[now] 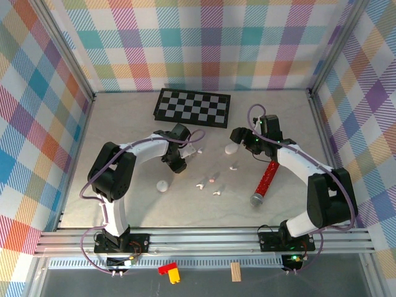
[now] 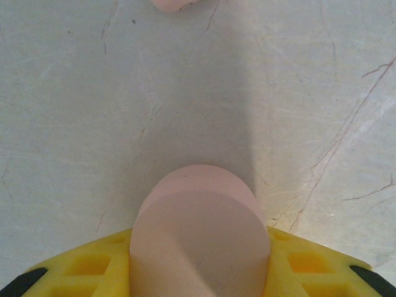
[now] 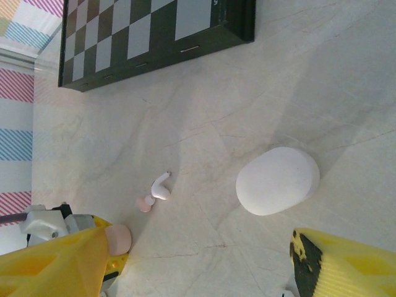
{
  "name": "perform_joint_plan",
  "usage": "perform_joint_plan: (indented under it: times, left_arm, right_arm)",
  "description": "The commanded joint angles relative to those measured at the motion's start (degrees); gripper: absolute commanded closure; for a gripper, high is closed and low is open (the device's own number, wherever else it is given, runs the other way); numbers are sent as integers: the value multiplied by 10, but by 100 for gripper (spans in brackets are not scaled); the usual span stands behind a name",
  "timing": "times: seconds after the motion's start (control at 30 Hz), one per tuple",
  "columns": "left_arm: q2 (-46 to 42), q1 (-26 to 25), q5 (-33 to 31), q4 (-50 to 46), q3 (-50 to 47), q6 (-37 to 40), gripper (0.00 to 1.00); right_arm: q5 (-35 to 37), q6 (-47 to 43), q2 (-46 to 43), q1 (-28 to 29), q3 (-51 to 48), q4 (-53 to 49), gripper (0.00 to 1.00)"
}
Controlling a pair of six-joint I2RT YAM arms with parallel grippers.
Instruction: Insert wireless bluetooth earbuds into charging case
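Note:
A pale pink charging case (image 2: 198,238) sits between the yellow fingers (image 2: 93,269) of my left gripper (image 2: 198,247), which is closing on its sides low over the table, left of centre (image 1: 177,162). Several small white earbuds lie loose on the table: one (image 1: 200,150) just right of the left gripper, others (image 1: 234,166) (image 1: 212,179) nearer the middle. My right gripper (image 3: 204,272) stands open beside a white pebble-shaped case (image 3: 277,180) (image 1: 231,149), with nothing between its fingers. A white earbud (image 3: 159,187) and a pink one lie to that case's left.
A black-and-white checkerboard (image 1: 192,107) lies at the back. A red glittery microphone (image 1: 265,180) rests under the right arm. A second white case (image 1: 163,186) sits near the front left. Chequered walls enclose the table on three sides.

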Motion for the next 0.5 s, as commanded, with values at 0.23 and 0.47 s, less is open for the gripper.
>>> perform_joint_plan:
  times: [0.23,0.47]
  left_arm:
    - [-137,6,108,141,-96,16,65]
    - [-226,-20,206,292,-169,53,65]
  right_arm:
    - [-150,-27,-46,2,9,-52,24]
    - [-224,-42,-50,30,18,-100,24]
